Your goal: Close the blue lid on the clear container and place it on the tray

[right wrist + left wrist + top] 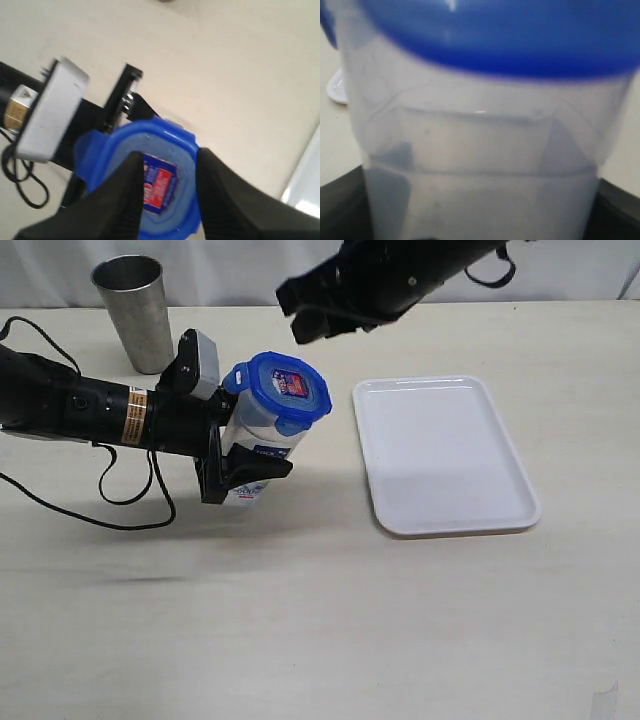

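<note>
Okay, looking at where we are: the left gripper (250,445) is clamped around the body of the clear container (262,430), which is held tilted just left of the tray (445,455) and apart from it. The blue lid (288,390) sits on top of the container, sticker up, and my left wrist view is filled with the clear wall and a blue band across the rim. The right gripper (325,325) hangs above the lid with its jaws parted and nothing in them. On the right wrist camera I see the lid's sticker between the two dark fingers (122,200), below them rather than pinched. So I'd call the lid placed. Whether all four flaps are snapped down I can't tell; one or two look flared outward in the exterior view. The tray is bare, so the carry across and the set-down are what's left, after any last press on those flaps. The steel cup (135,310) at the back is well clear of everything.
</note>
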